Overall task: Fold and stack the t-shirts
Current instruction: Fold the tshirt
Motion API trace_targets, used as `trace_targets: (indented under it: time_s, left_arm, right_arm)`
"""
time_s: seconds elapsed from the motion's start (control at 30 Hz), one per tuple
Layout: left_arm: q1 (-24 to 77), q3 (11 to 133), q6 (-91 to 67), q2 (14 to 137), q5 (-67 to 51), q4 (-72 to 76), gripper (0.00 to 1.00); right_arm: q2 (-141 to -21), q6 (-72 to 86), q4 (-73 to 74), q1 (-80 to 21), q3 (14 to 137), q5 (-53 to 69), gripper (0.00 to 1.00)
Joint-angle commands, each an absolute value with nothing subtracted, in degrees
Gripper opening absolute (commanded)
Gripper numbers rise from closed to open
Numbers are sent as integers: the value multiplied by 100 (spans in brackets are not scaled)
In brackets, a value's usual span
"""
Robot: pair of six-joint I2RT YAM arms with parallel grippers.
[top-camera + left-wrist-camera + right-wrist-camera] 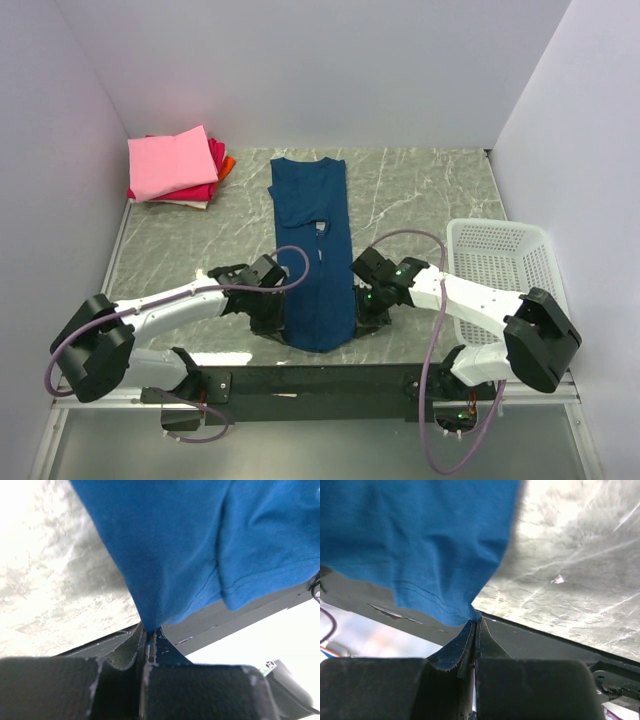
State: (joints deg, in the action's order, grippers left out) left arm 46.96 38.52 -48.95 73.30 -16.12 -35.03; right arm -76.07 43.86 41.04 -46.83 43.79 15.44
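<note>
A dark blue t-shirt [313, 240] lies in a long narrow strip down the middle of the table, sleeves folded in, collar at the far end. My left gripper [272, 318] is shut on its near left corner [150, 615]. My right gripper [365, 318] is shut on its near right corner [465, 611]. Both corners hang from the fingertips a little above the table's near edge. A stack of folded shirts sits at the far left: pink [170, 162] on top, magenta-red [203, 188] and orange [228, 163] beneath.
A white mesh basket [497, 262] stands at the right edge, beside my right arm. The marble tabletop [420, 195] is walled at the back and sides. A dark rail [330, 380] runs along the near edge.
</note>
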Motion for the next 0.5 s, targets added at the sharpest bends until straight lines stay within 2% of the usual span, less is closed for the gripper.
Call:
trace_targets:
  time_s: [0.0, 0.27, 0.47]
  left_arm:
    - [4650, 4280, -4579, 7461, -1363, -3841, 0]
    - [3692, 4719, -4097, 7506, -1617, -3815, 0]
    - [3261, 5167, -3657, 8041, -1731, -3893, 0]
  right_arm:
    - [-7611, 4447, 4394, -4658, 4894, 1240, 0]
    - [-8024, 4333, 4500, -4632, 5554, 941, 0]
    - [-8402, 4184, 4623, -4509, 6160, 624, 0]
